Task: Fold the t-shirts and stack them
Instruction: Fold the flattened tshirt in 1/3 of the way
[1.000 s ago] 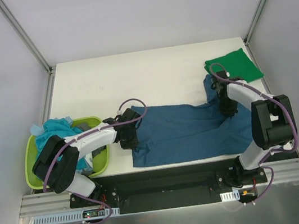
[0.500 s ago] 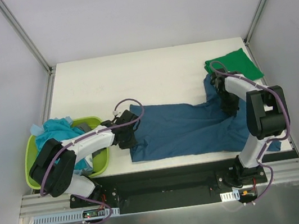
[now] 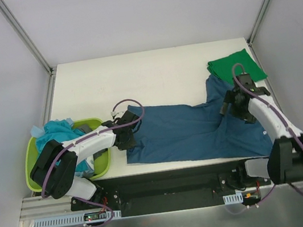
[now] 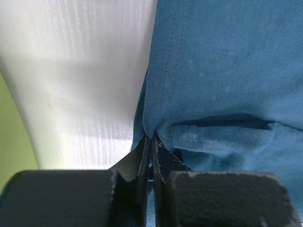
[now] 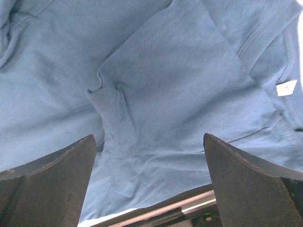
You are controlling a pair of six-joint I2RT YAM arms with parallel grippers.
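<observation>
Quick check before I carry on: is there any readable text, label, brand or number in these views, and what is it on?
No text can be read in any view.
White tag on the dark blue t-shirt: too small to read; I cannot tell whether it carries any print.

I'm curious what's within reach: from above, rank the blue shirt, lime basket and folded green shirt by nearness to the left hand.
1. Blue shirt: its left edge is pinched in the left hand.
2. Lime basket: just left of the hand.
3. Folded green shirt: far right back corner.
</observation>
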